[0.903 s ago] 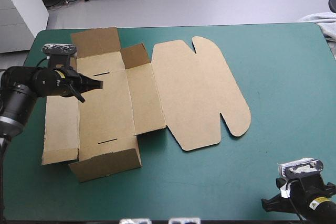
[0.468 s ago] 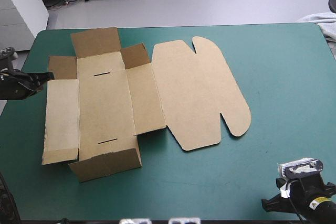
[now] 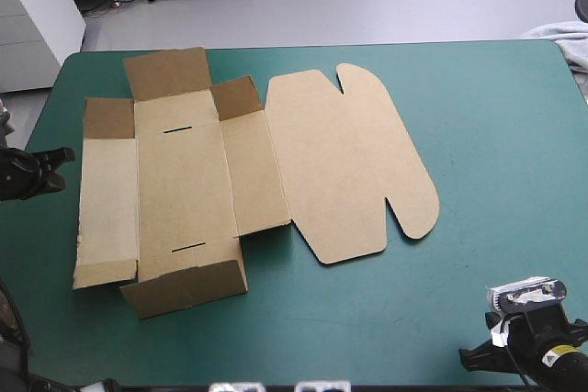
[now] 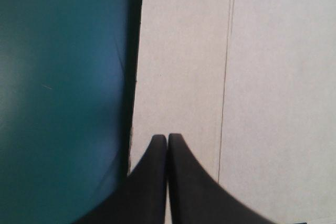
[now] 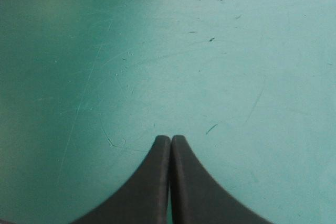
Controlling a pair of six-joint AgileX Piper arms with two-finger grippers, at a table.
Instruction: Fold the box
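Now the left gripper (image 3: 66,153) has backed off the flat-cut brown cardboard box (image 3: 184,181) to its left edge, pinched closed and empty. The right gripper (image 5: 171,138), likewise closed and empty, sits well away from the box, so folding seems paused.

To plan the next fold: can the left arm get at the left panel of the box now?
Probably yes. The left claw, shut, is just beside the outer edge of the left panel of the box, and nothing lies between them.
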